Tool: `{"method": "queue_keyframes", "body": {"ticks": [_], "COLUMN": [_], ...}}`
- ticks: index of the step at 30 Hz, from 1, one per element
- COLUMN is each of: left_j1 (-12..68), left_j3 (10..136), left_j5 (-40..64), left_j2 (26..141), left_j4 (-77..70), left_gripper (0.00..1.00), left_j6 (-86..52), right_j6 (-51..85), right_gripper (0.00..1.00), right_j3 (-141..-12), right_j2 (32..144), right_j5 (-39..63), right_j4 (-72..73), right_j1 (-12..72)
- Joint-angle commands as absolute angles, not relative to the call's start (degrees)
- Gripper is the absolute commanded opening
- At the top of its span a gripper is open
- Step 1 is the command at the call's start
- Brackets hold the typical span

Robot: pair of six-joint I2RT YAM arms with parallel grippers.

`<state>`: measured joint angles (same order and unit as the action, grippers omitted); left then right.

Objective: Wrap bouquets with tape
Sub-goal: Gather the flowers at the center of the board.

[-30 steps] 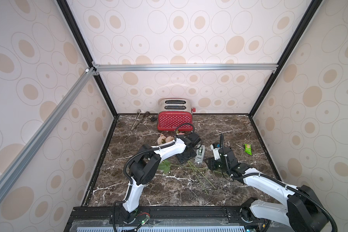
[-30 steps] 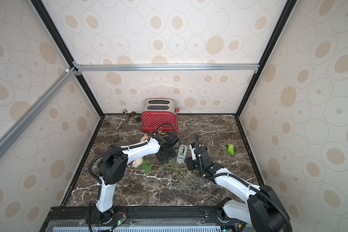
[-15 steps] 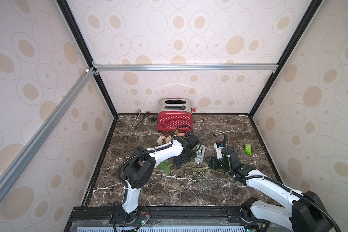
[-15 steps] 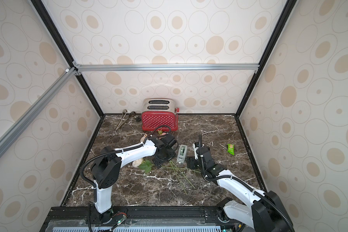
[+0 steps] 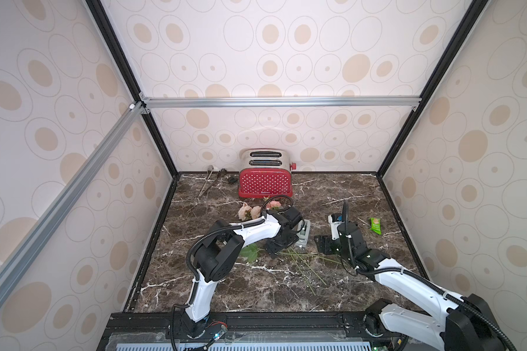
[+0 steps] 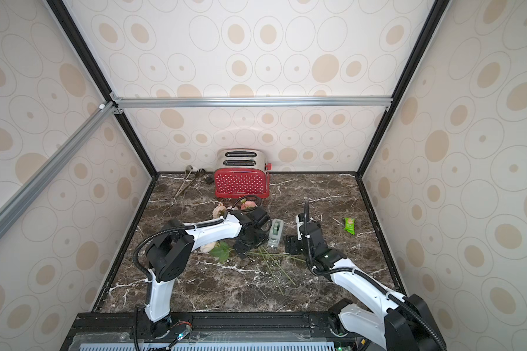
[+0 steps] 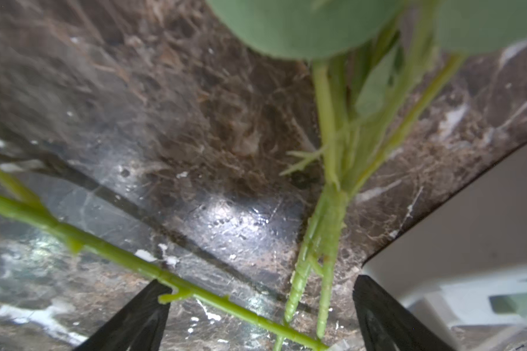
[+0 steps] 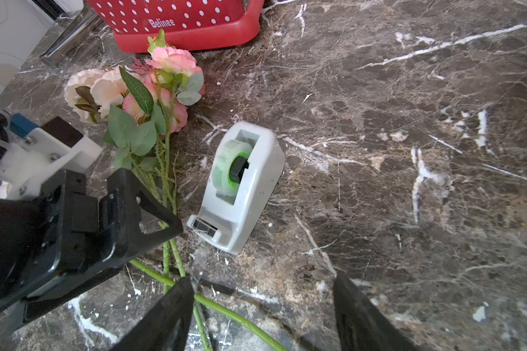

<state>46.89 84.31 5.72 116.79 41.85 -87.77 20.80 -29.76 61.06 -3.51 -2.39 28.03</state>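
The bouquets are one bunch of pink and cream flowers (image 8: 152, 91) lying on the marble in front of the toaster, seen in both top views (image 5: 250, 211) (image 6: 219, 209). Its thin green stems (image 7: 326, 231) run toward the front. My left gripper (image 7: 259, 282) (image 5: 279, 244) (image 6: 247, 243) is open low over the stems, which lie loose between its jaws. The tape, a grey-white dispenser (image 8: 241, 185) (image 5: 304, 232) (image 6: 276, 232), stands between the grippers. My right gripper (image 8: 262, 279) (image 5: 324, 244) (image 6: 292, 244) is open just right of it, with one stem crossing under its jaws.
A red dotted toaster (image 5: 265, 182) stands at the back wall, with metal tongs (image 5: 209, 182) to its left. A green snack packet (image 5: 375, 225) lies at the right. Loose stems (image 5: 308, 273) spread toward the front. Patterned walls close three sides.
Both grippers' jaws have spread wider. The left gripper has shifted a little toward the front, over the stems. The right gripper has barely moved.
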Motion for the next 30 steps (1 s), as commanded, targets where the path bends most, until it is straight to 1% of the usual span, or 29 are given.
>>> {"method": "queue_keyframes", "body": {"ticks": [1,3,8,12,18,23,27,29,30], "left_j1": [46.3,45.7,44.3,43.3,42.8,42.5,42.5,42.5,42.5], "left_j3": [85.1,86.1,89.7,92.2,98.3,101.5,101.9,102.3,102.6], "left_j5": [5.3,5.7,5.4,5.5,5.9,6.6,7.8,8.5,8.6], "left_j2": [118.9,119.8,122.6,124.6,129.2,131.5,132.2,132.7,133.0], "left_j4": [42.5,43.2,46.7,48.3,52.4,55.4,56.6,57.0,57.1], "left_gripper": [0.89,0.86,0.85,0.82,0.72,0.55,0.54,0.51,0.51], "left_j6": [-88.9,-88.3,-85.6,-84.1,-81.2,-79.6,-78.7,-78.5,-78.4], "right_j6": [21.4,21.4,21.5,21.8,21.9,21.9,22.1,22.1,22.1], "right_gripper": [0.75,0.75,0.75,0.75,0.75,0.75,0.75,0.75,0.75], "right_j3": [-28.9,-28.8,-28.4,-27.7,-27.1,-26.7,-26.4,-26.3,-26.3], "right_j2": [59.8,59.6,58.9,58.3,57.5,57.2,57.3,57.6,57.7], "right_j5": [-4.6,-4.9,-5.3,-5.3,-5.5,-5.6,-5.6,-5.4,-5.4], "right_j4": [-3.2,-3.1,-3.0,-2.6,-2.2,-2.0,-1.5,-1.2,-1.1], "right_j1": [27.5,27.5,27.3,27.1,26.7,26.4,26.1,25.9,25.8]}}
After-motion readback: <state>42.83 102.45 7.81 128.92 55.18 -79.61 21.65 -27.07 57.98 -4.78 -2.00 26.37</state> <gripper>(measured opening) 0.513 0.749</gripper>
